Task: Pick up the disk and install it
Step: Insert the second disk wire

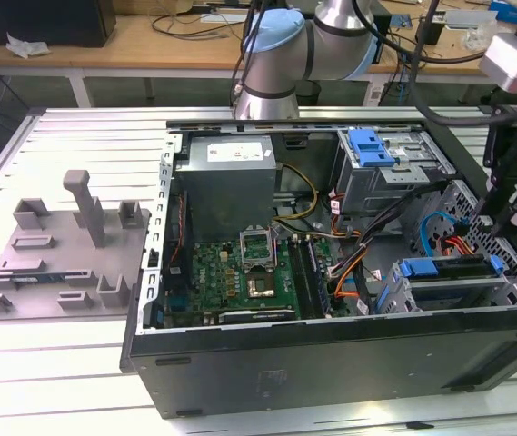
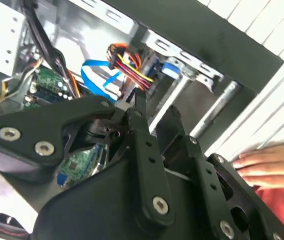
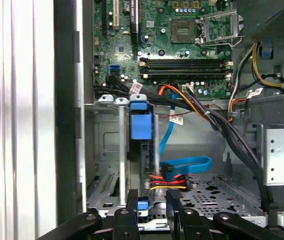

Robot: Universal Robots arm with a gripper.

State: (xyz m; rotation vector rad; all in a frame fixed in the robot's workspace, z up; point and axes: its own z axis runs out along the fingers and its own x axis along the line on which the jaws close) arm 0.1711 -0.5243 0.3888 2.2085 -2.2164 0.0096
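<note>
1. The gripper (image 3: 152, 196) has its fingers (image 3: 174, 205) apart, still in the air above and short of the disk (image 3: 149, 165). A dark slit shows beside one finger, so I judge them not clamped on it.
2. Beyond the fingers, the disk stands on edge in the drive cage (image 3: 107, 165). Its carrier's blue latch (image 3: 142, 125) is at the far end, well beyond the fingertips.
3. Just past one fingertip, a bundle of red, yellow and black power wires (image 3: 169, 182) and a blue data cable (image 3: 191, 165) lie close beside the disk.
4. Farther out, beyond the cage, lies the motherboard (image 3: 181, 50). Outside the case wall (in the second wrist view) a person's hand (image 2: 266, 162) rests on the table.
5. Judgement: the pick-up has not happened yet and the empty gripper is still approaching, with the disk apparently in its bay. Any further move calls for a straight path along the cage rails, clear of those cables.
</note>
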